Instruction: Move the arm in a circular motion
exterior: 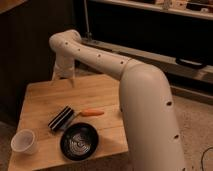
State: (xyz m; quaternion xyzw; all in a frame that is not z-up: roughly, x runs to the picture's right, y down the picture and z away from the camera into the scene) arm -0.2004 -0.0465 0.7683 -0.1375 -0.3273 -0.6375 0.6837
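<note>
The cream-white arm (135, 85) of thick tubular segments with small dark holes reaches from the lower right across to an elbow joint (64, 42) at the upper left. From the elbow a short segment drops to the pale gripper (64, 76), which hangs over the far left edge of the wooden table (100, 97). The gripper holds nothing that I can see.
On the table lie a brush with an orange handle (75, 116), a black round plate (79, 140) and a white cup (24, 141) at the front left. Dark cabinets and a shelf stand behind; speckled floor is at the right.
</note>
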